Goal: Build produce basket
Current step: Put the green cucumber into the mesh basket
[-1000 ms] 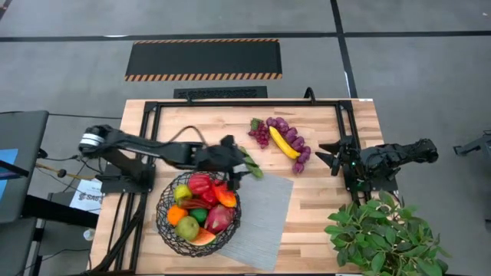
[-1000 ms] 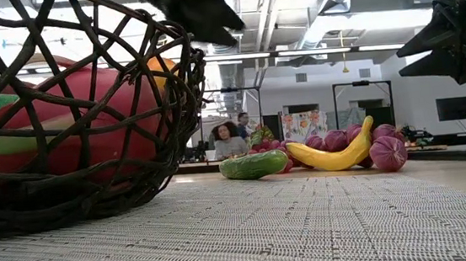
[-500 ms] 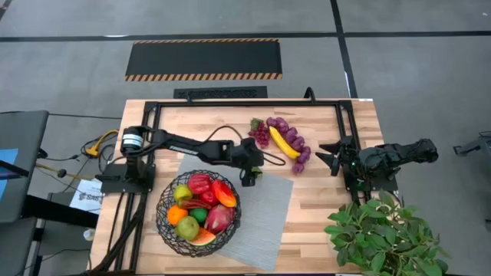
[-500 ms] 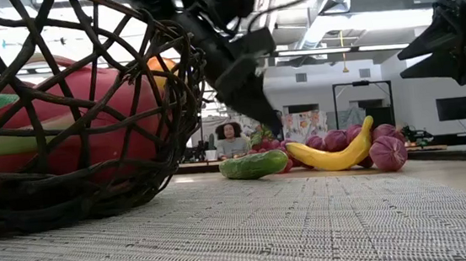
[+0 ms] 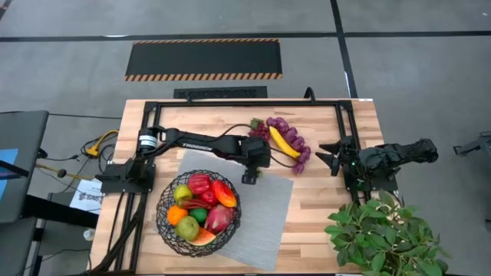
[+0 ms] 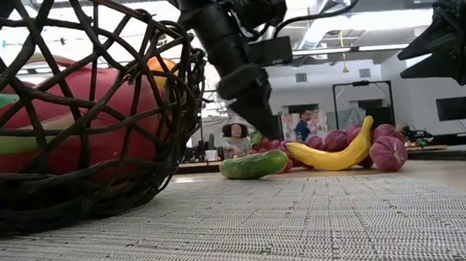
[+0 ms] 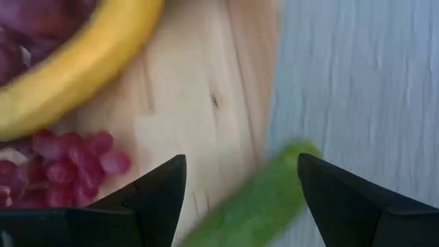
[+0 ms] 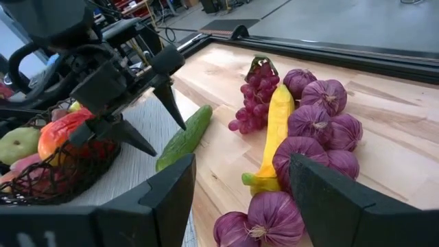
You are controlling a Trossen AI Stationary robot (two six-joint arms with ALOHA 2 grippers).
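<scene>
The dark wire basket (image 5: pixel 198 213) stands on the grey mat (image 5: pixel 265 207) and holds several toy fruits and vegetables. A green cucumber (image 8: pixel 184 137) lies across the mat's far edge onto the wood. Behind it lie a yellow banana (image 5: pixel 284 142), purple grapes (image 8: pixel 252 103) and purple bulbs (image 8: pixel 322 127). My left gripper (image 7: pixel 241 165) hangs open just above the cucumber (image 6: pixel 253 164), fingers pointing down, one on either side of it, touching nothing. My right gripper (image 5: pixel 328 156) waits open above the table's right part, facing the banana.
A leafy green plant (image 5: pixel 383 234) stands at the table's near right corner. A black frame (image 5: pixel 230 103) runs along the far edge and both sides. Bare wood (image 5: pixel 322 207) lies between mat and plant. People show in the room beyond, in the low view.
My left gripper has swung from above the basket's far rim toward the table's right, come down and turned more upright, and now stands over the cucumber. The produce on the table has not moved.
</scene>
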